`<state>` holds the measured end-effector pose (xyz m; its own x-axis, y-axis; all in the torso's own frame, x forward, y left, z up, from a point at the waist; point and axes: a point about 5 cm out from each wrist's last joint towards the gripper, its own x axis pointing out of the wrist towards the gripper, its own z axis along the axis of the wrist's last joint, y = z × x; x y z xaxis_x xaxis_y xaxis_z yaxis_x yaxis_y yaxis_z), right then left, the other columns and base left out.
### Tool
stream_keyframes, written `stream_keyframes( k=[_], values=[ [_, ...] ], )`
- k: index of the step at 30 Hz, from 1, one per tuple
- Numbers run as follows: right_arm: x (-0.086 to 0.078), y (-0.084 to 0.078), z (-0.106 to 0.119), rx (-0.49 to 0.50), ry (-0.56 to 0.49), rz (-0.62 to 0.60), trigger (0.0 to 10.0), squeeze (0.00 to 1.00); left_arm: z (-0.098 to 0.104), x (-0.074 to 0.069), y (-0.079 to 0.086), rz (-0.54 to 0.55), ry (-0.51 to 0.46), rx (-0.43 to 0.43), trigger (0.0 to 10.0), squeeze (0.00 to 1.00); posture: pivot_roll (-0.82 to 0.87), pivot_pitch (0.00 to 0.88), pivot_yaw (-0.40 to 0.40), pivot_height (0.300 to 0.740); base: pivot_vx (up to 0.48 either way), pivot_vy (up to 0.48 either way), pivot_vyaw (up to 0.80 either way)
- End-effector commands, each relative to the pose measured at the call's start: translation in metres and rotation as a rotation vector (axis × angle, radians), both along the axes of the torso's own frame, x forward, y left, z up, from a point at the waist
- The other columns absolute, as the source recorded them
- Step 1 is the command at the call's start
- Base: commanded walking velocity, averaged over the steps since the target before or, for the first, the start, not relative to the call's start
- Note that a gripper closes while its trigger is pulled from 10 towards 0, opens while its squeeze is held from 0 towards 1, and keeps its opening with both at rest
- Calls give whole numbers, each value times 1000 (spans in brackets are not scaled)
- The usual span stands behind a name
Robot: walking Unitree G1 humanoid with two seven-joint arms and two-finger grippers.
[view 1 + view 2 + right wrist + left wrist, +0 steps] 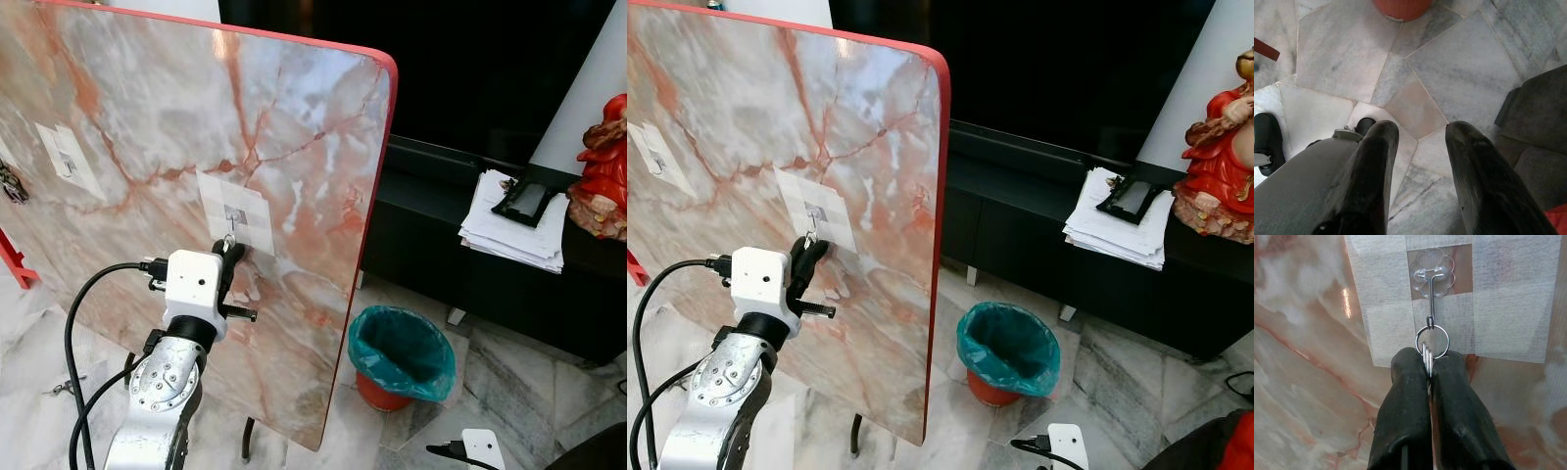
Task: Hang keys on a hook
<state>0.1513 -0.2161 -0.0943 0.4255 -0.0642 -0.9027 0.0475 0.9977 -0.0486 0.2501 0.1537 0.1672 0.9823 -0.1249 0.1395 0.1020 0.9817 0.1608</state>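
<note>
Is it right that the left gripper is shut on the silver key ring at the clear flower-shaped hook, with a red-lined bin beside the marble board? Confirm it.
Not quite: the bin liner is teal, as the left eye view shows. The rest holds: the left gripper is shut on the silver key ring at the clear flower-shaped hook on the marble board.

Setting: a home living room, adapted as a test area. Floor of irregular grey-white marble slabs [1459,63]. Long low black cabinet [460,245] along the far wall, with a large dark screen [1068,69] above it. On the cabinet: stack of papers [514,230], red figurine [602,171]. Small red bin with teal liner [402,357] on the floor beside it. Dark upholstered seat [1537,142] at the edge. A marble-patterned tabletop with red rim [294,147] stands tilted on edge.
</note>
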Motion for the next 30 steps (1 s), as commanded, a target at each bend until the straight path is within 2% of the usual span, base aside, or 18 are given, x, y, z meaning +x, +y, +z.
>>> stream_keyframes(
  k=[1,5,10,11,12,13,14,27,30],
  values=[
    [3,-1,1,-3,-4,3,10000,0,-1,2,-2,2,10,2,10000,0,15,0,-54,740,0,0,0],
    [3,-1,1,-3,-4,1,10000,0,-1,3,-3,1,9,3,10000,0,15,0,-54,740,0,0,0],
    [2,-1,1,-4,-4,3,10000,0,-2,3,-3,-10,15,47,10000,0,15,0,-53,740,0,0,0],
    [2,-1,1,-4,-4,5,10000,0,-2,3,-3,-8,14,47,10000,294,15,0,-53,740,0,0,0],
    [2,-1,1,-4,-4,5,10000,0,-2,3,-2,-6,13,46,10000,294,15,0,-53,740,0,0,0],
    [2,-1,1,-4,-4,6,10000,0,-2,3,-2,-5,12,46,10000,412,13,0,-53,740,0,0,0],
    [2,-1,1,-4,-4,5,10000,0,-1,3,-1,-1,11,42,10000,1000,13,0,-53,740,0,0,0],
    [3,-1,1,-5,-4,7,10000,0,-2,2,-2,-6,8,35,10000,1000,13,0,-54,740,0,0,0],
    [3,-2,1,-5,-4,7,10000,0,0,-4,-1,-27,-6,8,10000,1000,15,0,-55,740,0,0,0]
  ],
)
